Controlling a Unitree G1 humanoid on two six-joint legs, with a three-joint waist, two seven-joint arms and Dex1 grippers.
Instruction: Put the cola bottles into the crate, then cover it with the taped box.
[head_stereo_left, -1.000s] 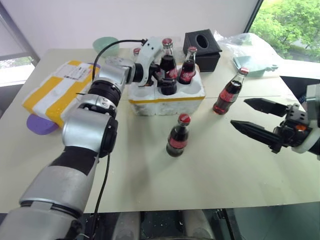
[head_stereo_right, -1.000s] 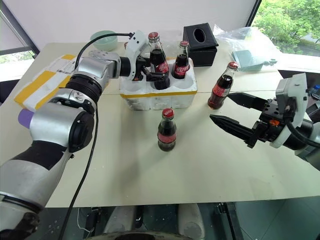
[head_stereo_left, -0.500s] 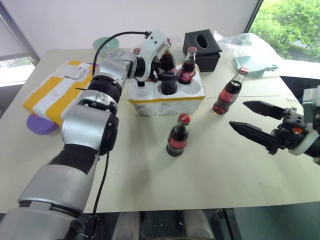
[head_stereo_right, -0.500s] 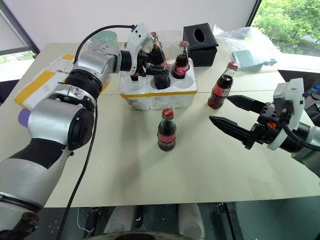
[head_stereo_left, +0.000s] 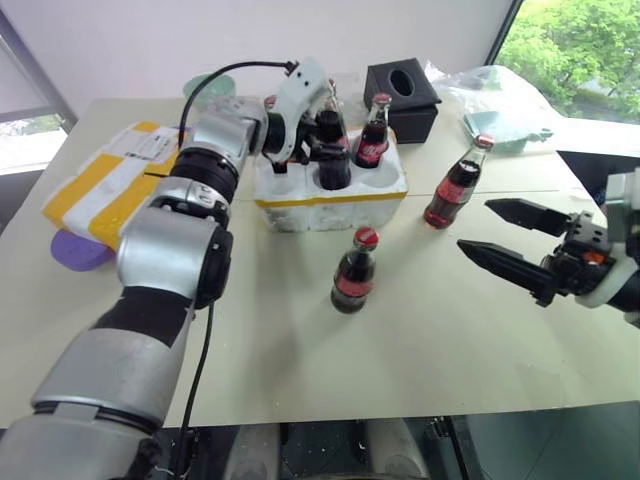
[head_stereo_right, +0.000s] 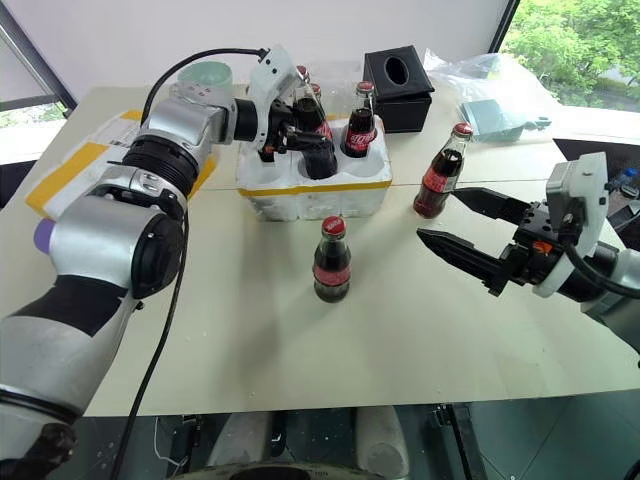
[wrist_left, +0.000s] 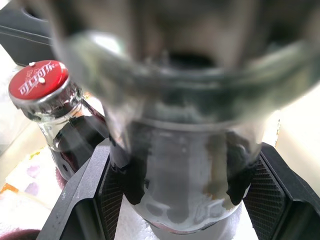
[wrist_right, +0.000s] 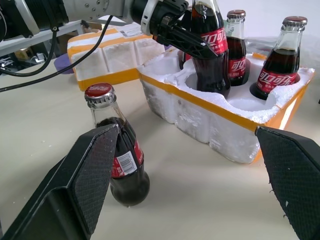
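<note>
Gripping now: the left gripper is closed around a cola bottle that stands in a front well of the crate; in the left wrist view the black pads press the glass from both sides.
Seating: I cannot tell whether the base is fully down in the well (the styrofoam rim hides it).
Risk at release: if the bottle is only part-way in, opening could leave it tilted against its neighbour, which stands just beside it.
Risk on withdrawal: the fingers sit between close-packed bottles, so a sideways pull could clip a red cap or drag the light crate across the table.
Right side: the right gripper hovers above the table with its fingers spread wide, holding nothing.
Loose bottles: one stands on the table in front of the crate, another to the crate's right, near the right gripper's fingertips.
Risk there: a low reach could knock the nearer bottle over (tall, narrow glass tips easily).
Crate count: three bottles show clearly in wells, and a further cap shows behind the left arm.
Taped box: it lies to the robot's left, resting partly on a purple plate, well apart from the crate.
Cover risk: a bottle standing proud would likely stop the box seating level.
</note>
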